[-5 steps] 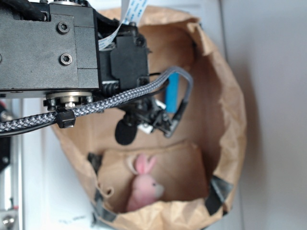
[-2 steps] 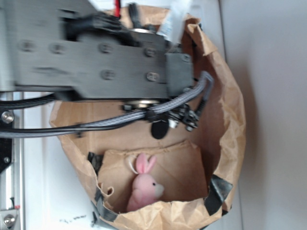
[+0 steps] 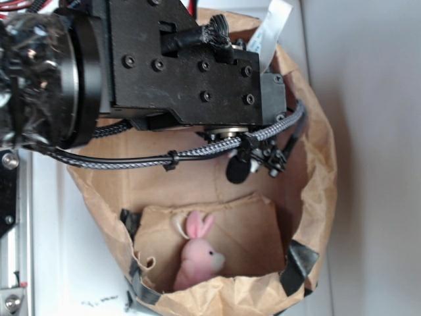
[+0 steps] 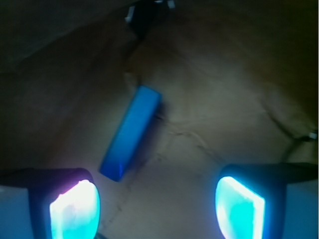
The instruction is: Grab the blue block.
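From where I stand, the arm's black body [image 3: 191, 72] covers most of the upper half of the brown paper bag [image 3: 316, 164], and the blue block cannot be seen from outside at all. Only the wrist view finds it: the blue block [image 4: 131, 132] lies flat on the creased paper floor, angled from upper right to lower left, its near end just above the left finger. The end effector [image 4: 157, 206] is spread wide open and holds nothing, with both pads [image 4: 75, 209] glowing and cut off by the bottom edge. The pink plush bunny [image 3: 197, 258] sits in the bag's lower part beside a cardboard flap [image 3: 243, 230]. Faint marks on the white worktop [image 3: 79, 263] are too small to read.
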Robot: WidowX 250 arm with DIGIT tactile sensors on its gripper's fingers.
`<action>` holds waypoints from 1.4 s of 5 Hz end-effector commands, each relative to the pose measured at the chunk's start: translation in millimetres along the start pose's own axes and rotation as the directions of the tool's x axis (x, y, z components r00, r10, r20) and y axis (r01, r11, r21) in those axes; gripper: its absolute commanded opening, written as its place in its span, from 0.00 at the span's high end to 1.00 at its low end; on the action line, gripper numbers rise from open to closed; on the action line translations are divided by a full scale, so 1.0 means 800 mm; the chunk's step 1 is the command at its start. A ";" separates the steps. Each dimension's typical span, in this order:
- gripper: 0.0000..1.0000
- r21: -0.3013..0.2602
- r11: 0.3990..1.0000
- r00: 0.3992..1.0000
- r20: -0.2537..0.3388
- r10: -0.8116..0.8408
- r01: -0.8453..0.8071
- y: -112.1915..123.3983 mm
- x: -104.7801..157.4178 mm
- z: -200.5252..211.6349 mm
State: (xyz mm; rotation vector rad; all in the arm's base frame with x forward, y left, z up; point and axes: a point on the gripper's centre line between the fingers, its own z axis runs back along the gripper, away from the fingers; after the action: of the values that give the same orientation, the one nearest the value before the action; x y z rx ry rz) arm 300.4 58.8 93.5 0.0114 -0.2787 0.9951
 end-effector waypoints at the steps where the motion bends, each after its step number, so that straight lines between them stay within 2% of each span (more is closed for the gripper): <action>1: 0.00 -0.012 0.998 0.998 0.011 0.061 -0.061 0.000 0.032 -0.009; 2: 0.00 -0.020 0.993 0.993 -0.023 0.118 -0.118 -0.002 0.046 -0.002; 4: 0.00 0.010 0.973 0.973 -0.030 0.231 -0.231 0.005 0.054 -0.014; 6: 0.00 0.033 0.971 0.971 -0.028 0.237 -0.236 -0.003 0.048 -0.029; 7: 0.00 0.032 0.970 0.970 -0.020 0.241 -0.240 0.003 0.002 -0.031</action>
State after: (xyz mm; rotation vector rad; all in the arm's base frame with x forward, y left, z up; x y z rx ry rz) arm 301.7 61.3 42.9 0.0390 -0.1586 1.2538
